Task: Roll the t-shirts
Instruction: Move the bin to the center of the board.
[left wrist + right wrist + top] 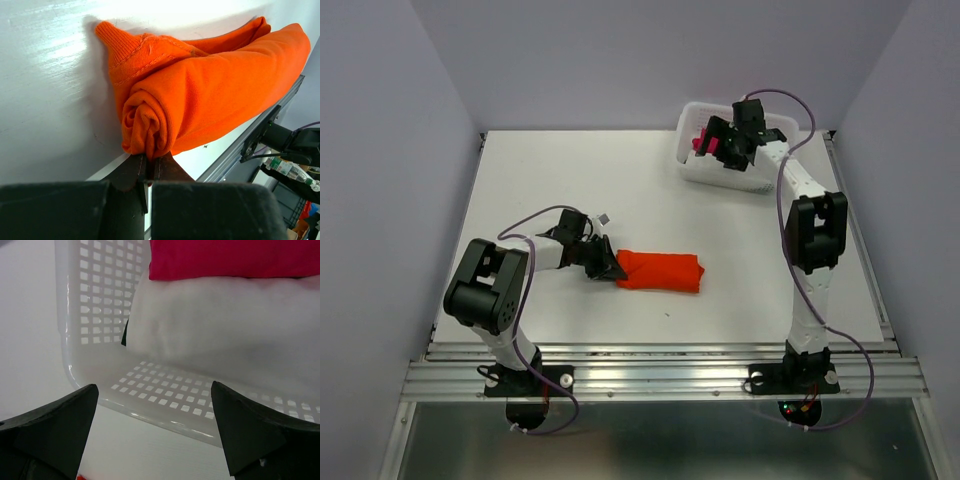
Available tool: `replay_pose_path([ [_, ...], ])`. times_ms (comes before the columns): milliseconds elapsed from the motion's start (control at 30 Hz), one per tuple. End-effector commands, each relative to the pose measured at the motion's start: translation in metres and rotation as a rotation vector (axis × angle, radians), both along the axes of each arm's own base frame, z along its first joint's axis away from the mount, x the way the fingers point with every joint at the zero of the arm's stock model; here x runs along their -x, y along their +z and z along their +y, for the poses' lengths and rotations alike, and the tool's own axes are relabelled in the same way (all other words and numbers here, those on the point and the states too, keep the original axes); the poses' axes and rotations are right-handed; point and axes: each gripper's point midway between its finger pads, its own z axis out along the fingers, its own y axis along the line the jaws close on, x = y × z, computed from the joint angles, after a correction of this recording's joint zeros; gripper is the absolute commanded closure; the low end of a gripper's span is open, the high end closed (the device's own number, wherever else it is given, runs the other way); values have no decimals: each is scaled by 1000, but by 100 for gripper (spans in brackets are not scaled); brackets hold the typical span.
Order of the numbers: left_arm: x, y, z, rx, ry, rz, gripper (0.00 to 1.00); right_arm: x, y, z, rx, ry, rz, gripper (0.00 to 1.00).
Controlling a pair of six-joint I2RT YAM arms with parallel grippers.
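shirt [660, 271] rolled, lying on the table [570, 180] near its front edge
left gripper [150, 166] pinches the roll's end, jaws closed on cloth; right gripper [154, 390] hangs wide open at the basket [695, 172].

LIGHT: you have soft, even overhead light, white table [620, 190] bright | SHADOW: thin, hugging the rolled t-shirt [660, 271] | GLARE: your left wrist view washes out the table beyond the t-shirt | FOCUS: left fingers [127, 175] just before the t-shirt blur dark; right fingers [55, 425] soft, basket [100, 300] pale, dim
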Motion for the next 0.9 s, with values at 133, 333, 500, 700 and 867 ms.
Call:
replay_pose_path([
  [133,3,3,2,-26,-22,-11,100,31,3,16,-47,122,30,0],
  [333,2,2,2,-31,-21,-13,100,51,9,29,-117,196,45,0],
  [500,2,3,2,-31,-20,-16,100,70,4,30,-140,202,78,0],
  [700,1,2,2,-35,-17,-18,100,98,10,31,-202,192,86,0],
  [867,2,3,3,-36,-18,-20,100,98,22,15,-139,119,35,0],
])
